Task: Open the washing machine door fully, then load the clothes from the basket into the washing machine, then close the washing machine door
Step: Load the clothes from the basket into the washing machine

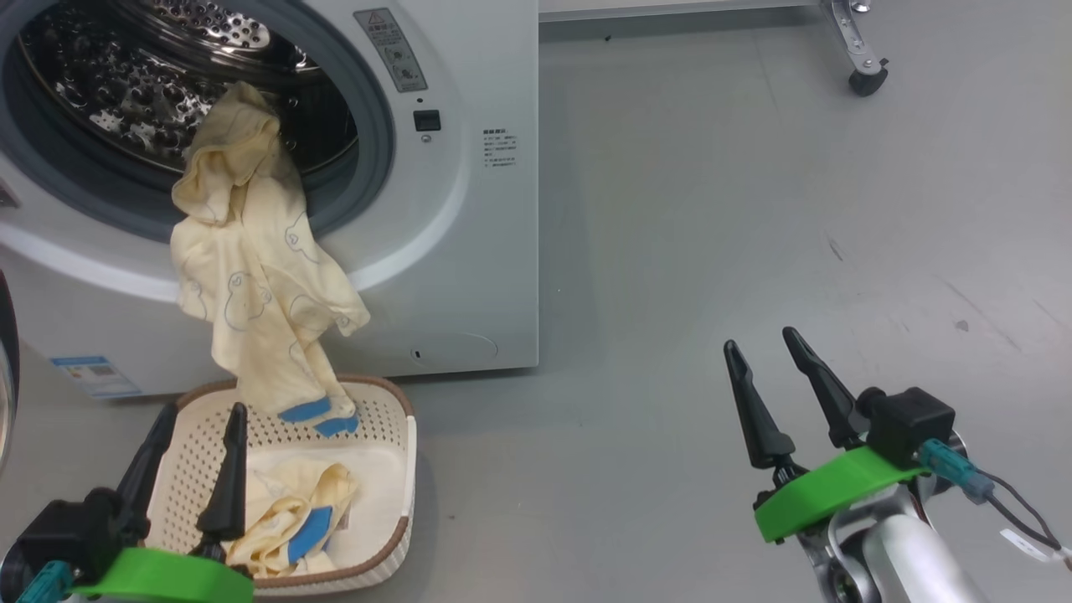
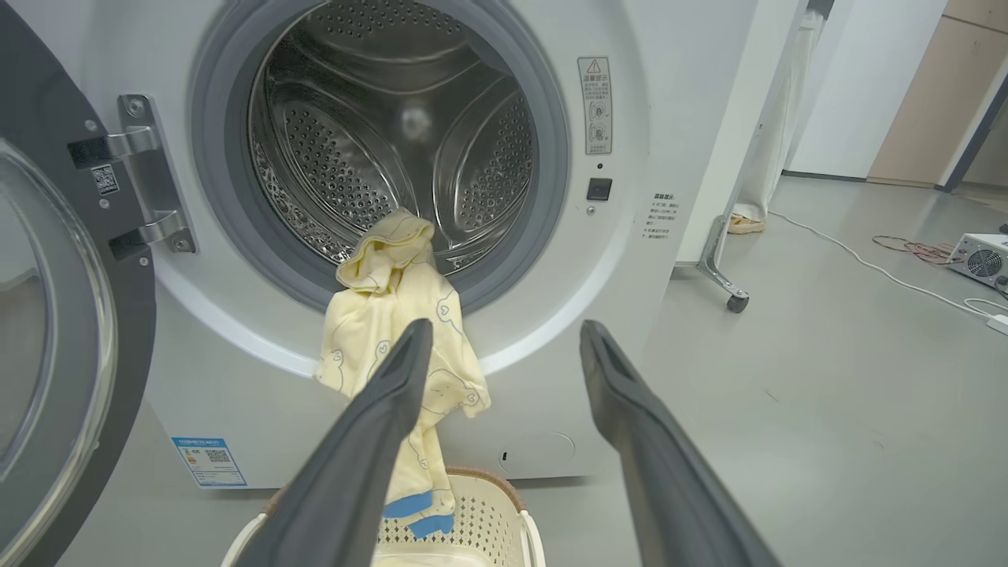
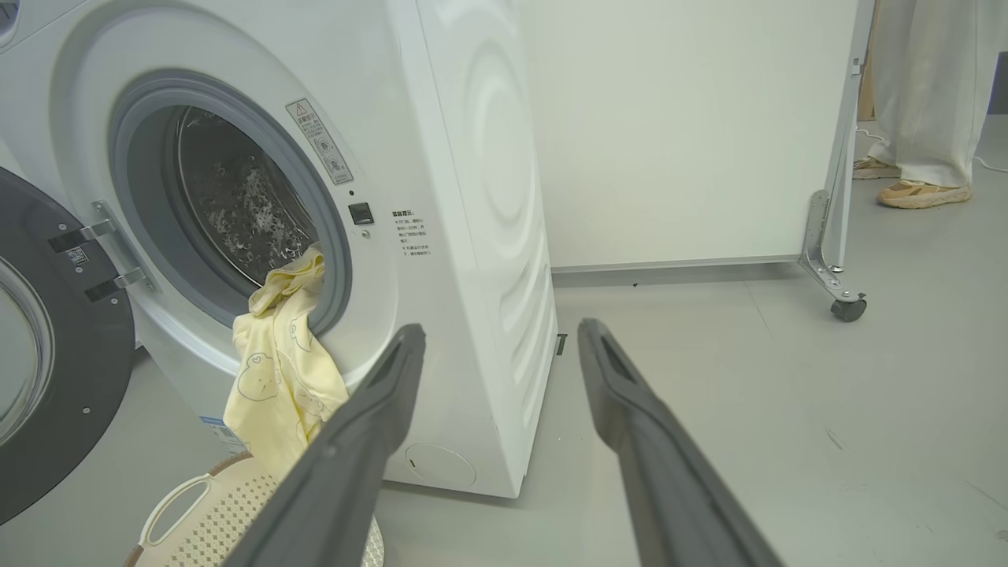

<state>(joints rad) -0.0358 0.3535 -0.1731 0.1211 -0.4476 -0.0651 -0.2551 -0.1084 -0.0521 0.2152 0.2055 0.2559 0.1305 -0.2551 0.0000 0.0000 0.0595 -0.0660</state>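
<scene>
Currently: loading, unfinished.
Washing machine door (image 2: pixel 47 315): swung wide.
Clothes (image 1: pixel 251 276): one piece draped from washing machine (image 1: pixel 469 251) gasket (image 1: pixel 377 142) into basket (image 1: pixel 385 419); another crumpled inside basket.
Left gripper (image 1: pixel 203 410): parted, empty, over basket.
Right gripper (image 1: pixel 760 337): parted, empty, well aside.
Advice: pinch hanging piece mid-length, lift clear of gasket, push deep into drum (image 1: pixel 109 84).

You have the washing machine (image 1: pixel 477 251) in a smooth, glossy white casing, its gasket (image 2: pixel 220 197) matt grey rubber and its drum (image 2: pixel 346 157) bright perforated steel. The washing machine door (image 3: pixel 87 378) shows you a dark smooth frame, clear glass (image 2: pixel 39 331) and a metal hinge (image 2: pixel 150 189). The clothes (image 1: pixel 251 276) are soft, creased cream cloth. The basket (image 1: pixel 381 419) is perforated cream plastic with a brown woven-look rim. Your floor (image 1: pixel 754 209) is smooth grey, faintly scuffed. The right gripper (image 1: pixel 758 337) has matt black jaws.
</scene>
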